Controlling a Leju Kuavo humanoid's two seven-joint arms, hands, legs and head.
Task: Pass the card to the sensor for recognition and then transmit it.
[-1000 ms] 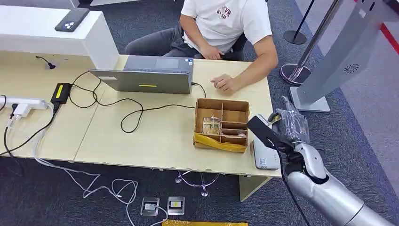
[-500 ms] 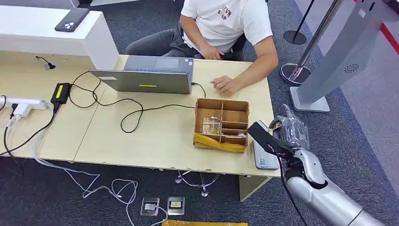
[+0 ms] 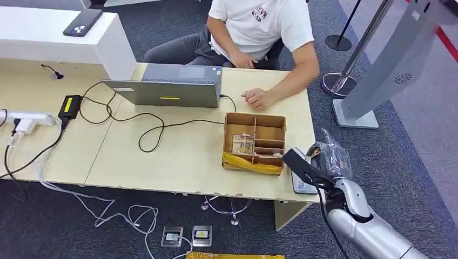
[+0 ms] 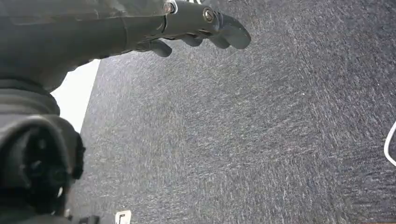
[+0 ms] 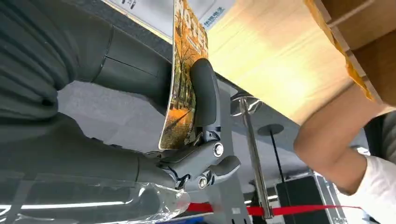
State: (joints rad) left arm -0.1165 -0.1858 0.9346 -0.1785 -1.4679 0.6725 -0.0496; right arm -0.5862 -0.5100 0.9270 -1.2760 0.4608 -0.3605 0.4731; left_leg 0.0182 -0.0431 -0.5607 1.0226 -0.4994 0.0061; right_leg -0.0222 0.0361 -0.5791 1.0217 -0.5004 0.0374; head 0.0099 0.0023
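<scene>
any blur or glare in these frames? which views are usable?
Head view: sharp and evenly lit, though the card barely shows from this angle. Left wrist view: carpet slightly smeared, left robot hand soft. Right wrist view: card close and a little soft in the right robot hand, bright table edge.
</scene>
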